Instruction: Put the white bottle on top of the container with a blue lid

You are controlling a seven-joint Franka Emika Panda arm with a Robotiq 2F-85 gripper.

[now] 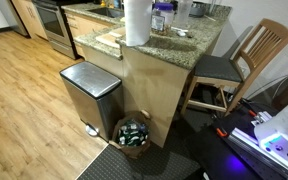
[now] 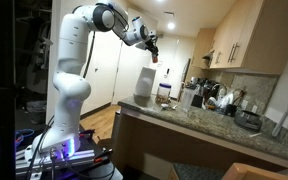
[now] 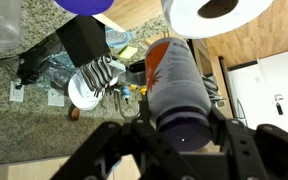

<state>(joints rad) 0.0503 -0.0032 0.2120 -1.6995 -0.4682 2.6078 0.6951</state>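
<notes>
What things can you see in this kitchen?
counter: one, speckled stone
paper towel roll: one, white, upright on the counter
container with a blue lid: one, see-through, on the counter beside the paper towel roll
white bottle: one, white with orange mark, held up above the counter
trash can: one, steel, on the floor by the counter
paper bag: one, brown, floor beside the trash can
chair: one, wooden, at the counter
robot arm: one, white, raised
gripper: one, dark, shut on the white bottle

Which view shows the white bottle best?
Wrist view: the white bottle fills the centre, clamped in the gripper. In an exterior view it is a speck under the gripper; the exterior view of the counter misses it.
</notes>
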